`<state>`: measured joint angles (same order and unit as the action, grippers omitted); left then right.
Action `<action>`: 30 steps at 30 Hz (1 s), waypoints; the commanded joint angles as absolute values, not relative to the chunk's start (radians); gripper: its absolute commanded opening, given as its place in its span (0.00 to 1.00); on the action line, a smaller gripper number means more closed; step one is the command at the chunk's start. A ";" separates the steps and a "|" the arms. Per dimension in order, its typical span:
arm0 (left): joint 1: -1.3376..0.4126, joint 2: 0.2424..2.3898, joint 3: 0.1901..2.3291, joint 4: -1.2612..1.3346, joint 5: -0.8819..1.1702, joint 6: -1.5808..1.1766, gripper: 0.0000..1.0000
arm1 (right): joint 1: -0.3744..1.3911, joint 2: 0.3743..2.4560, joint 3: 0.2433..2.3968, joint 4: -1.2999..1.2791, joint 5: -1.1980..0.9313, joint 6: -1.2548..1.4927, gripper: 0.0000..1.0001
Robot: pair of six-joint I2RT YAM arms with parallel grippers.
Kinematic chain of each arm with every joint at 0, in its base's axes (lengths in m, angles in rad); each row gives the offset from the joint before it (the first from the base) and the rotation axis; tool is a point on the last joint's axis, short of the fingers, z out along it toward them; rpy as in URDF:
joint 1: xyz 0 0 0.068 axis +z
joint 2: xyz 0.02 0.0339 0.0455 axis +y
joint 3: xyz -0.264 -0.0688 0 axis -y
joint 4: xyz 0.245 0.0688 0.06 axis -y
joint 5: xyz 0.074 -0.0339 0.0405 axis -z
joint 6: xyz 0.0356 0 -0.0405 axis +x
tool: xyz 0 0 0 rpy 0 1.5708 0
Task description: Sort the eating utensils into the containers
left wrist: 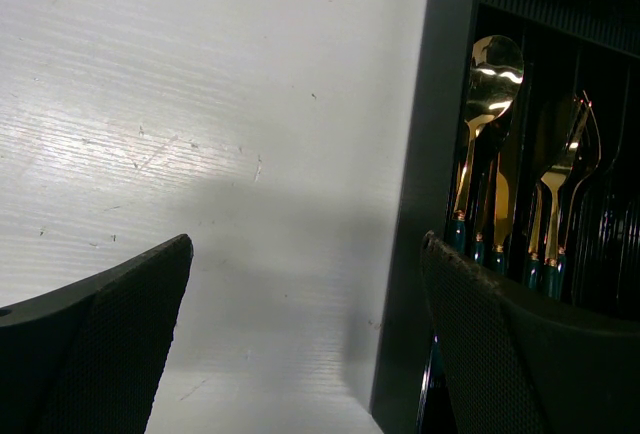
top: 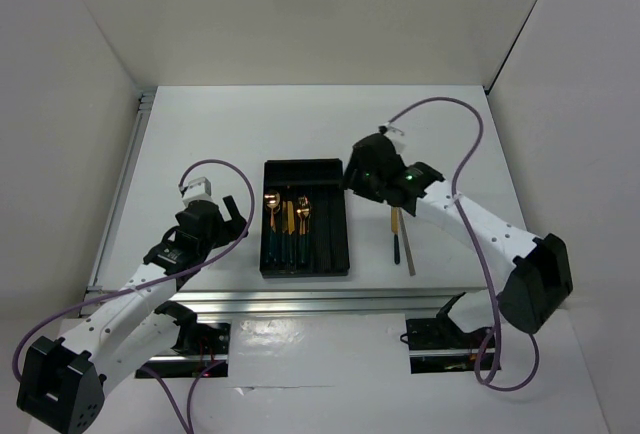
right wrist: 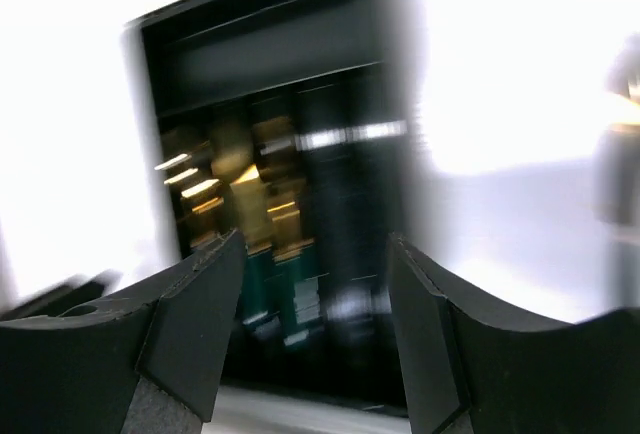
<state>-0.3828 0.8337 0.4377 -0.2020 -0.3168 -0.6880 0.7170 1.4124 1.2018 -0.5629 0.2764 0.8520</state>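
Tray [top: 303, 167] from above, utensils [top: 288, 224] in its left compartments, gold piece [top: 396, 226] on surface [top: 200, 134] to its right, right pincer [top: 353, 182] over tray's far right corner, left wrist, left pincer [left wrist: 306, 254] released beside tray wall, right wrist, blurred, pincer spread, empty.

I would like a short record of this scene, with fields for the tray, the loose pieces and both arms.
tray: black, divided, middle of table
in tray: spoon, fork and more, gold heads, green handles
loose: green-handled piece and thin silver piece, right of tray
left fingers: open, empty, left of tray
right fingers: open, empty, above tray; view blurred
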 commanded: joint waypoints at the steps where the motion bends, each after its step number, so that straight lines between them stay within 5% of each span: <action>1: -0.379 0.819 0.436 -0.175 -0.322 -0.696 1.00 | 0.628 1.370 1.082 -0.702 0.313 0.850 0.66; 13: -0.379 0.819 0.436 -0.166 -0.313 -0.696 1.00 | 0.387 1.365 0.821 -0.704 0.223 0.787 0.51; 30: -0.379 0.828 0.436 -0.166 -0.313 -0.696 1.00 | 0.387 1.433 0.764 -0.592 0.144 0.749 0.43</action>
